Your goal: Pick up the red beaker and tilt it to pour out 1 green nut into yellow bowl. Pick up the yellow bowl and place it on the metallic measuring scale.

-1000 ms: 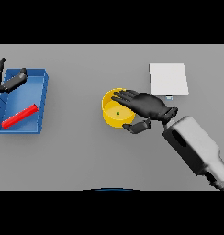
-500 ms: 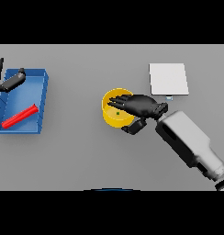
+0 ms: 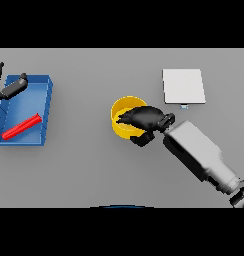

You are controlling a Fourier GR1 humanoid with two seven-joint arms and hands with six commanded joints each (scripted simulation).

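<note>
1. Two dark hands show in the head view, one at each side of the flat grey table (image 3: pixel 84 170).
2. The right hand (image 3: pixel 144 119) reaches in from the lower right on its white and grey arm and lies over the right half of the round yellow bowl (image 3: pixel 123 114).
3. Its fingers stretch across the bowl's opening and bend down toward the inside, while the thumb curls round the outside of the near rim; the hand is still closing on the bowl's wall between them.
4. The yellow bowl stands near the middle of the table; whether it rests on the surface or is lifted just clear cannot be told.
5. What lies inside the bowl is hidden by the hand.
6. The flat, square, pale metallic measuring scale (image 3: pixel 183 86) lies behind and to the right of the bowl, near it but apart, and bears nothing.
7. The slim red beaker (image 3: pixel 22 127) lies on its side, slanted, inside the shallow blue rectangular tray (image 3: pixel 46 107) at the table's left.
8. The left hand (image 3: pixel 9 89) shows at the left edge over the tray's far corner, fingers spread and loose, holding nothing and apart from the beaker.
</note>
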